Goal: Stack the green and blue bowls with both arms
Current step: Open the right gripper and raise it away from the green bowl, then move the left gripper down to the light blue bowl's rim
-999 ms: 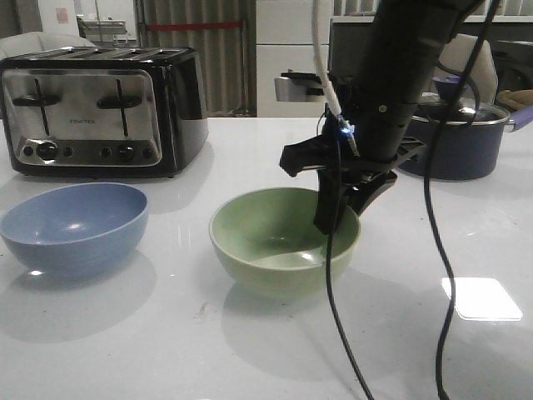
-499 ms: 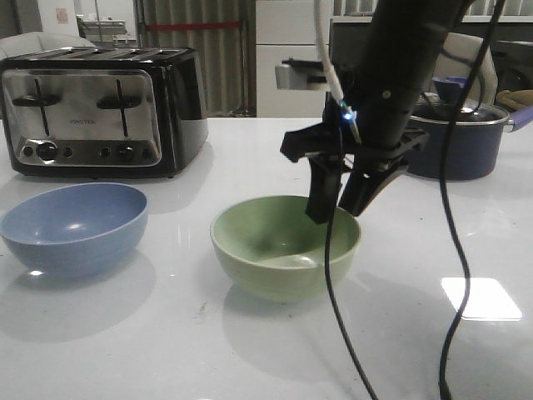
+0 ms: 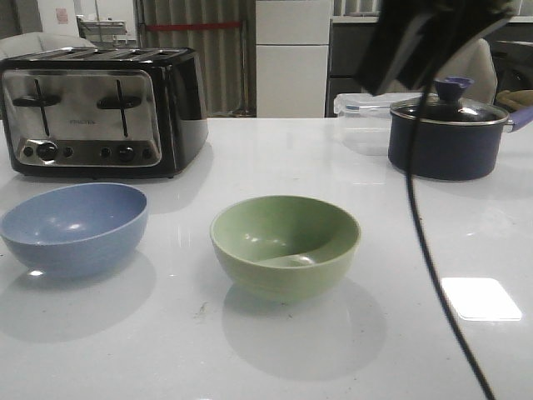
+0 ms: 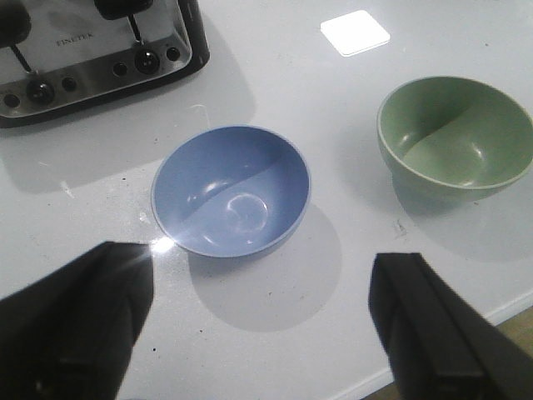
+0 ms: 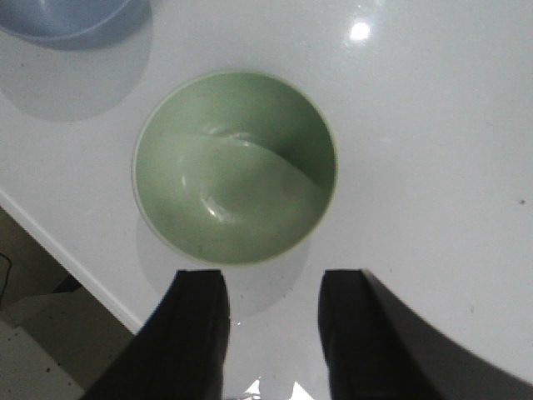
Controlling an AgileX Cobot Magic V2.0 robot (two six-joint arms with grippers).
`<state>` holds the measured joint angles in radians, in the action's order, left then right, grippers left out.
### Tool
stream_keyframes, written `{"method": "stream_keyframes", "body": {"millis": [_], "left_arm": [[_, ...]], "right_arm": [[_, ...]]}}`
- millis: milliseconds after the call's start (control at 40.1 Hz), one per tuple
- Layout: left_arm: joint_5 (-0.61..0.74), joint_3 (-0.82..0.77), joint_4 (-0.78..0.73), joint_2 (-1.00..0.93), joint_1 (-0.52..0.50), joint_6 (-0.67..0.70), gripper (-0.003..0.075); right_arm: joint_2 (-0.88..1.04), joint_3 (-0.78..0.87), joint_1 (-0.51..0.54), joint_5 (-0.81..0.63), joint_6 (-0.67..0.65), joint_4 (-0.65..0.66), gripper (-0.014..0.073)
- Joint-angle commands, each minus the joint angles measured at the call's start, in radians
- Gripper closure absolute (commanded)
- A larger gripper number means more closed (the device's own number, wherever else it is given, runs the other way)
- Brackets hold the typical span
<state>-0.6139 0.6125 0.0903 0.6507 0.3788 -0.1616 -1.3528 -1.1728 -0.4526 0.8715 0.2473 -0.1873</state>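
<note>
The pale green bowl [image 3: 285,243] stands upright and empty at the middle of the white table. The grey-blue bowl [image 3: 73,227] sits apart to its left, also empty. In the left wrist view my left gripper [image 4: 262,260] hovers open and wide above the table, just short of the blue bowl [image 4: 231,190], with the green bowl [image 4: 454,133] off to one side. High above the green bowl [image 5: 235,167], my right gripper [image 5: 273,279] is open with nothing between its fingers. Only the right arm [image 3: 420,37] shows in the front view.
A black and chrome toaster [image 3: 100,108] stands at the back left. A dark navy pot with a glass lid [image 3: 445,133] and a clear container [image 3: 360,117] are at the back right. A black cable [image 3: 433,250] hangs down on the right. The table edge [image 5: 75,267] lies near the green bowl.
My right gripper has lifted away from the green bowl's right rim and risen to the top of the front view. The green bowl stays on the table. The blue bowl has not moved.
</note>
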Motion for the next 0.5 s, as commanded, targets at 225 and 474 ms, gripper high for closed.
{"method": "stream_keyframes", "body": {"millis": [225,474], "left_arm": [[0.082,0.034,0.01,0.004,0.009,0.0,0.0137],[0.081,0.034,0.01,0.004,0.009,0.0,0.0137]], "right_arm": [[0.345,0.221,0.001,-0.019,-0.173,0.142,0.0202],[0.534,0.387,0.001,-0.039,-0.176,0.125,0.0202]]}}
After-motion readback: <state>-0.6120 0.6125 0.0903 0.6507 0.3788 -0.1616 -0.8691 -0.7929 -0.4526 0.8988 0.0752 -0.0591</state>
